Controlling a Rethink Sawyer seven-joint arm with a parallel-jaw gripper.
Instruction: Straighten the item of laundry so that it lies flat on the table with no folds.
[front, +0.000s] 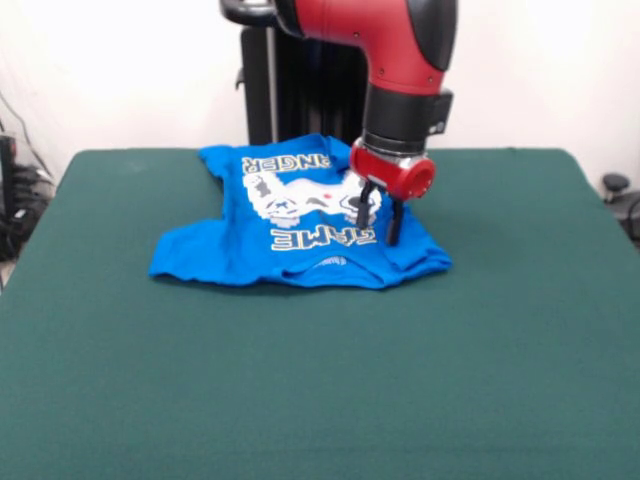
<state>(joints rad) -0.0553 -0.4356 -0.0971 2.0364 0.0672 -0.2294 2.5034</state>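
Note:
A small bright blue T-shirt (290, 225) with a white-and-grey controller print and white lettering lies on the far middle of the dark green table (320, 380). It is mostly spread out, print up, with the neck edge at the front rumpled and its right part folded and wrinkled. My gripper (380, 222) comes down from above over the shirt's right side. Its two dark fingers (394, 222) stand slightly apart, tips at or just above the cloth. I see no cloth held between them.
The black pedestal (290, 90) stands behind the table's far edge. The red arm (400, 60) hangs over the shirt's right half. Cables and dark gear lie off the table at the left (15, 200) and right (620, 195) edges.

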